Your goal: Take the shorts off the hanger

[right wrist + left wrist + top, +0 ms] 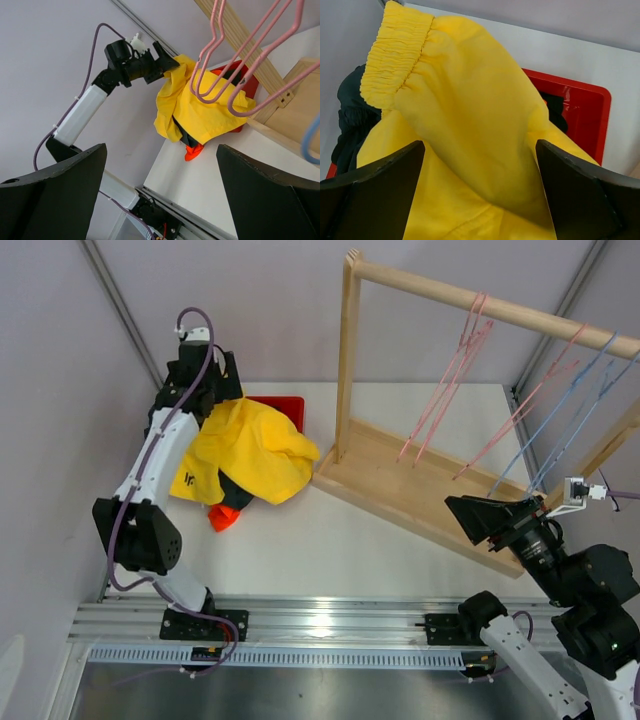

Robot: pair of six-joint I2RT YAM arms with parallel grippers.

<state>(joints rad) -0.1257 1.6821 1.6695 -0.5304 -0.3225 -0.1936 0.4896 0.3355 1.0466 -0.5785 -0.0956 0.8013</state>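
1. Yellow shorts [255, 445] are lying heaped over the red bin [290, 405] at the far left of the table [380, 540]. They are spilling past the bin's near rim toward the wooden rack [400, 480].
2. An orange pair [221, 517] is poking out from under the yellow shorts on the near side and touching the tabletop. A black pair [236, 495] is showing just above it, between the orange and the yellow.
3. In the left wrist view, a dark charcoal pair [350, 110] is bunching up to the left of the yellow shorts' elastic waistband [395, 50]. A corner of the red bin is showing to the right of the yellow cloth.
4. The left gripper [480, 145] is hovering over the heap with its fingers spread wide. Yellow fabric is filling the gap between them, and I cannot tell whether either finger is touching the cloth.
5. From the right wrist view, the yellow fabric is rising in a peak right up to the left gripper.
6. The right gripper [161, 145] is hanging beside the near right end of the rack's base, fingers spread wide apart and facing the heap.
7. Pink hangers [452, 370] and blue hangers [575, 405] are dangling from the rod [480, 302] of the rack, well apart from the shorts.
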